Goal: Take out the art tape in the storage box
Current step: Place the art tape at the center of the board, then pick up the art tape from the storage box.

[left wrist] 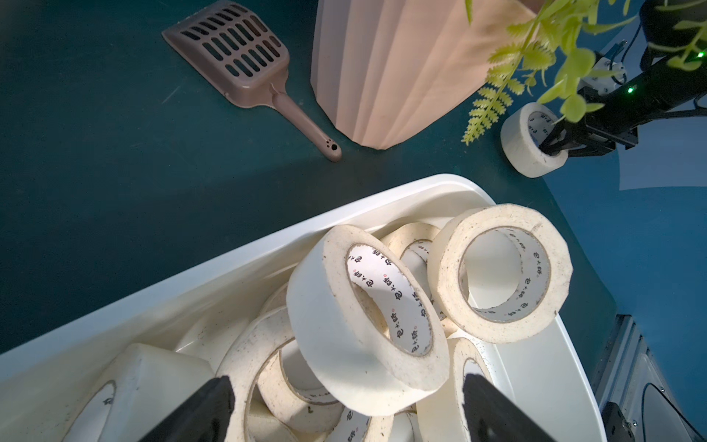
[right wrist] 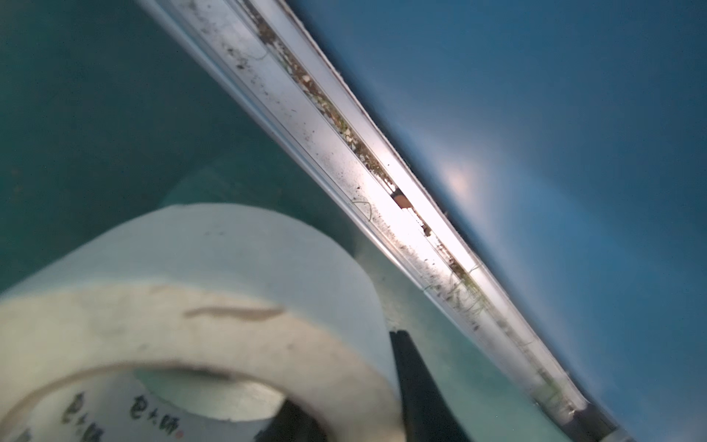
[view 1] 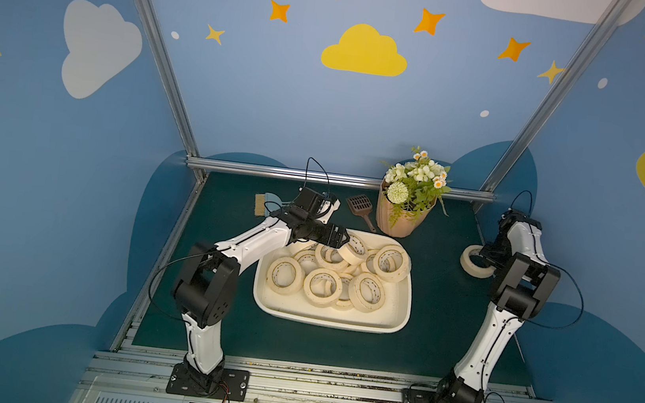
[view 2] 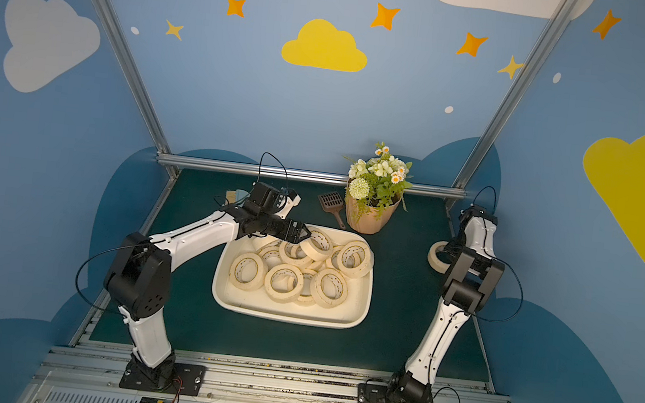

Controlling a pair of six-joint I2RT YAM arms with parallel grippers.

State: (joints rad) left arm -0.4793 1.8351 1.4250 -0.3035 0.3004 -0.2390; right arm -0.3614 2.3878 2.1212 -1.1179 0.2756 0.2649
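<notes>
Pick step: left gripper point(view 1: 343, 238), spread wide, has a tilted tape roll point(view 1: 353, 248) just ahead in the box point(view 1: 323, 321) (advance, then close); right gripper point(left wrist: 553, 147) straddles a second roll point(view 1: 469, 260) on the tabletop point(view 1: 437, 306), grip unclear.

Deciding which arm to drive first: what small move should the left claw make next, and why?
Probably lower the left claw slightly so its jaws straddle the tilted roll. They stand wide and empty close to it, and that roll leans on top of the other rolls in the storage box, so it looks easiest to grasp.
</notes>
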